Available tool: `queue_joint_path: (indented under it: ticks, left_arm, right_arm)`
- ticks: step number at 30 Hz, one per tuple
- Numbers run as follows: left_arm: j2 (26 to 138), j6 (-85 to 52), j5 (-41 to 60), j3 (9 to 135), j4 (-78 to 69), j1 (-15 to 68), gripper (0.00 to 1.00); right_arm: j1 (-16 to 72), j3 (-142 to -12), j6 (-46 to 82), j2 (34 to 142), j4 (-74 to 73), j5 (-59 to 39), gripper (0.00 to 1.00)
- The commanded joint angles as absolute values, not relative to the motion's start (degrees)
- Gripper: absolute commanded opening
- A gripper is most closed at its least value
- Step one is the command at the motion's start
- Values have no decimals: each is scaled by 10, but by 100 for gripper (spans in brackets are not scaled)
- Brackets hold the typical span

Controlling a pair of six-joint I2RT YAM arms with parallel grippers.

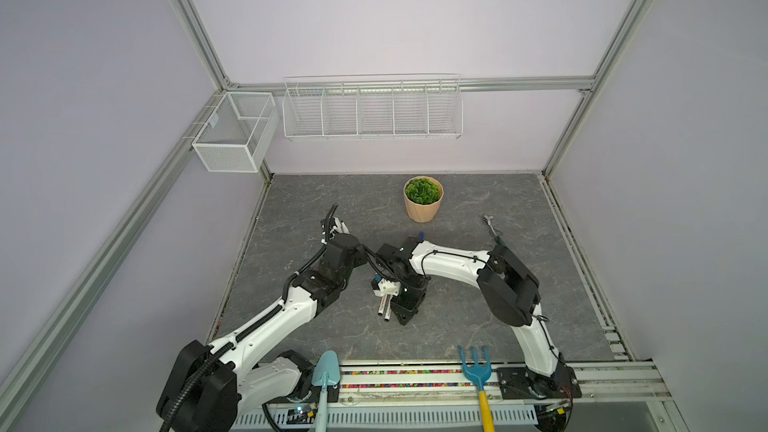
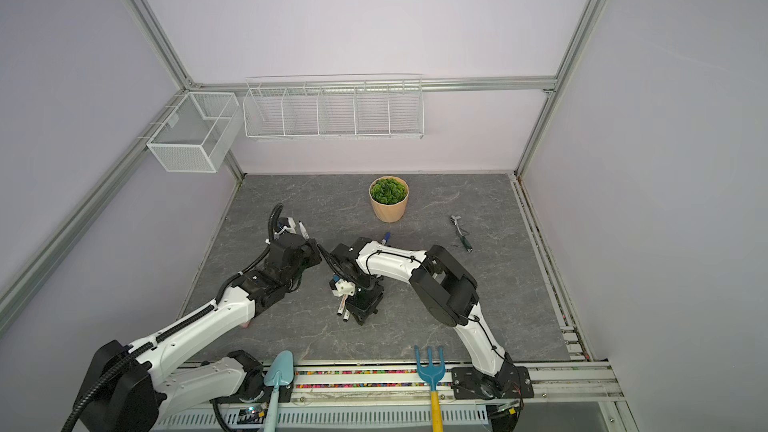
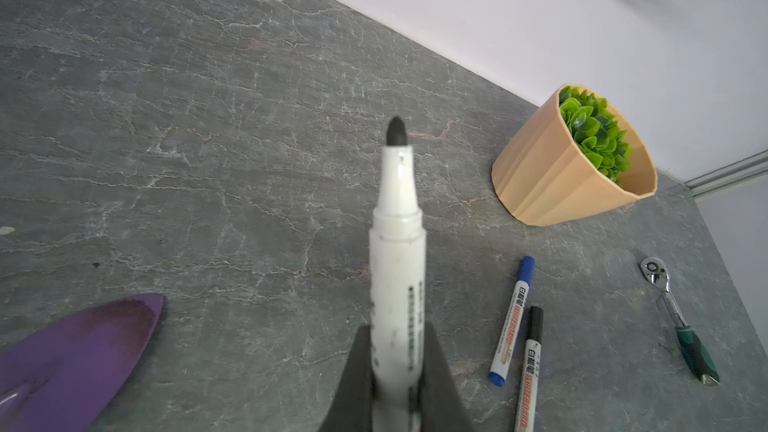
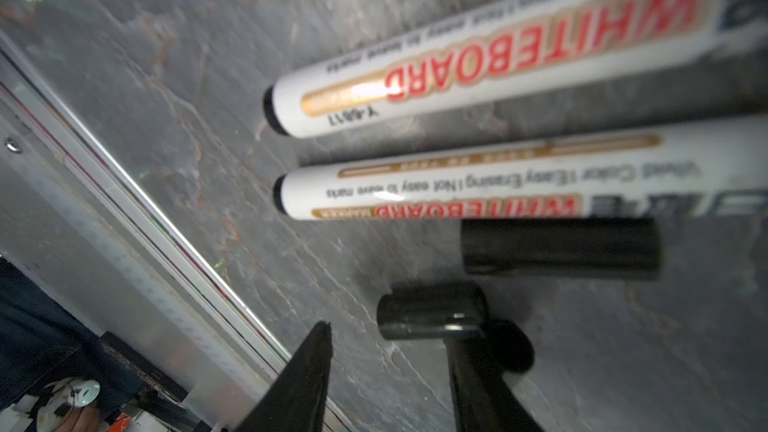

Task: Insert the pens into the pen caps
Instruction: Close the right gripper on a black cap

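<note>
Between clenched left jaws, white pen (image 3: 397, 284), bare black tip, right jaws released beside black cap (image 4: 432, 311)

Five pens (image 3: 397, 276) counted — three in the left wrist view, another two pens (image 4: 490, 64) in the right — plus two loose black caps (image 4: 561, 249), one potted plant (image 3: 552, 172), one ratchet (image 3: 670, 299), two wire baskets (image 1: 372, 112).

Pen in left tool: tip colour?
Black. The pen shows best in the left wrist view.
</note>
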State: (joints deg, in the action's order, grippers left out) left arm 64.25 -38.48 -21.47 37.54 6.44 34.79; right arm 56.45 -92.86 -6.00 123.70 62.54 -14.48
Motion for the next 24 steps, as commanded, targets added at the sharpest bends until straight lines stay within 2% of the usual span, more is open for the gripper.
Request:
queue_joint_path:
  ticks: [1,18,24]
  left_arm:
    - [630,-381,-231,367,75,347,0]
    - [623,-381,-230,357,73,347,0]
    - [623,-382,-227,356,71,347,0]
  right_arm:
    - [567,-949,-49,1263,618,-98,49]
    - [590,-987,-33,1297,617,-3,40]
    - [587,-984,-29,1287,603,5,40]
